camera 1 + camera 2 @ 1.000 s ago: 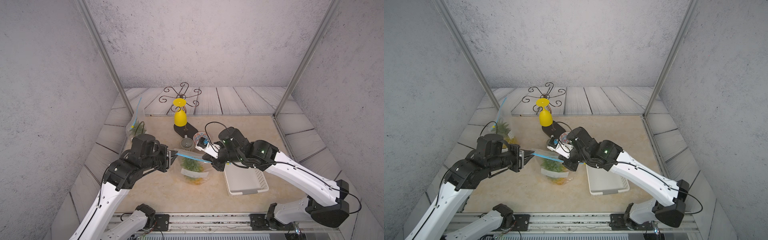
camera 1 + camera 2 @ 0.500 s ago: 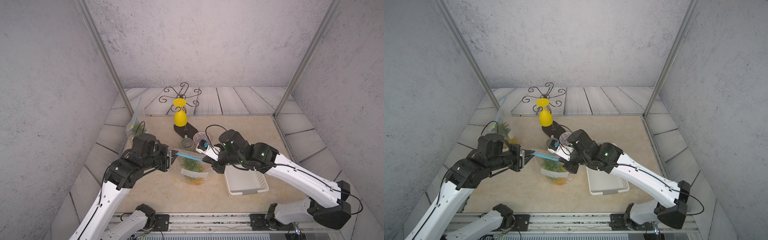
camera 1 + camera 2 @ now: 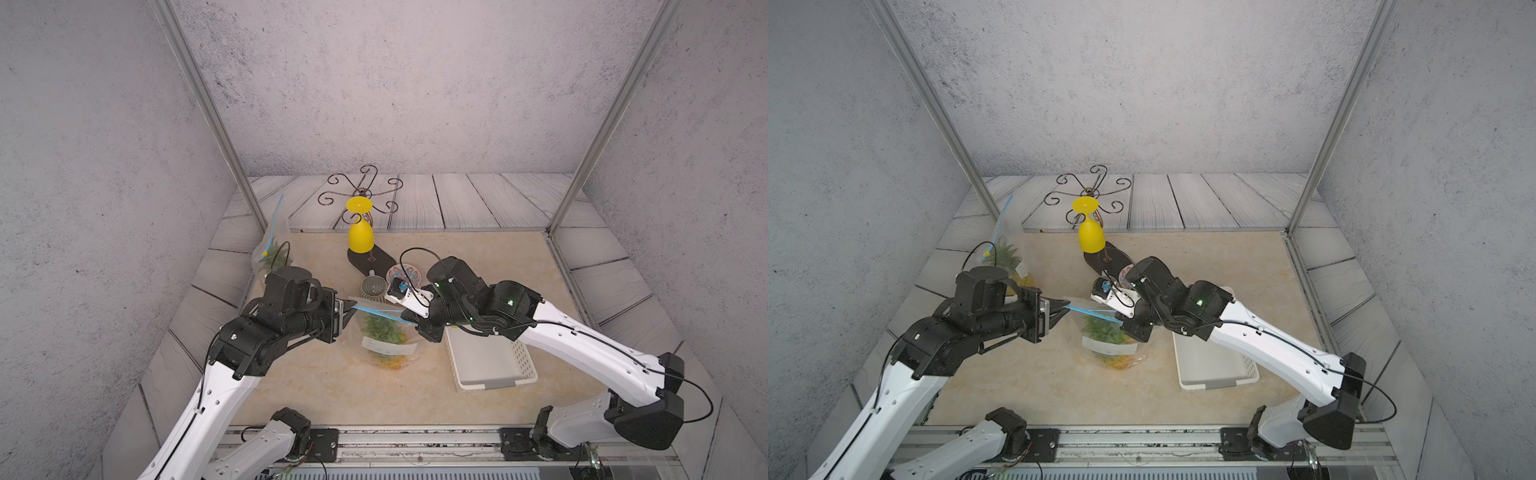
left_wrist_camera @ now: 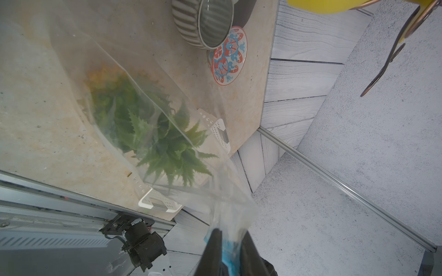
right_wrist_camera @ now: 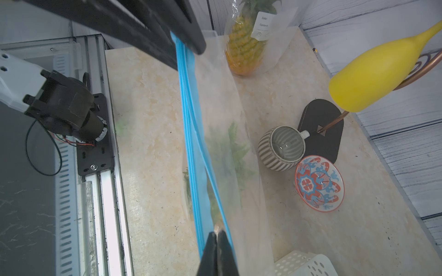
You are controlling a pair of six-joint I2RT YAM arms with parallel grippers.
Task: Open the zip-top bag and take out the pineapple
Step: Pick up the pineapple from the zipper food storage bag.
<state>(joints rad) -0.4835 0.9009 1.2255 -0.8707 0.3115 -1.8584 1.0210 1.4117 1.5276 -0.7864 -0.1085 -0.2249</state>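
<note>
Blue bag zip (image 3: 382,312), L hand (image 4: 231,235) pinching one end, R hand (image 5: 217,233) other

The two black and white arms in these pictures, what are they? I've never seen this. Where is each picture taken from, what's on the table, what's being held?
They are two robot arms mounted at the front edge of the table, each ending in a gripper, a two-fingered pincer. Two pictures look down on the whole scene from above, nearly alike; the other two come from cameras on the arms' wrists. The left gripper and the right gripper both hold the top edge of a clear bag, one at each end of its blue zip strip, stretching it between them. A pineapple sits inside. Also on the table: a white basket, a striped cup, a patterned dish, a yellow glass upside down on a stand, and a second bag holding another pineapple.
</note>
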